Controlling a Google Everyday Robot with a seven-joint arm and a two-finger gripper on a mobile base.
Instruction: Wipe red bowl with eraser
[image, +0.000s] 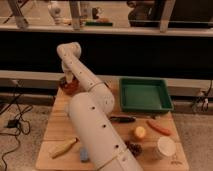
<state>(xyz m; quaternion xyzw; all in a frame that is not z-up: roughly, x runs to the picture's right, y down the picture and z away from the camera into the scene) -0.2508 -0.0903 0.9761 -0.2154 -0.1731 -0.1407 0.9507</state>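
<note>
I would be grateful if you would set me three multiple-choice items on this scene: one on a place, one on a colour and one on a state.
1. Where is the gripper?
A. Over the red bowl at the far left of the table
B. Inside the tray
C. Beside the white cup

2. What colour is the tray?
A. Blue
B. Green
C. Red

3. How does the white cup stand?
A. On its side
B. Upside down in the tray
C. Upright on the table

Answers:
1 A: the arm's end hangs right at the bowl, far from both the tray and the cup.
2 B: the walls and floor of the tray are plainly green.
3 C: the cup's round mouth faces up, near the front right corner of the table.
</note>
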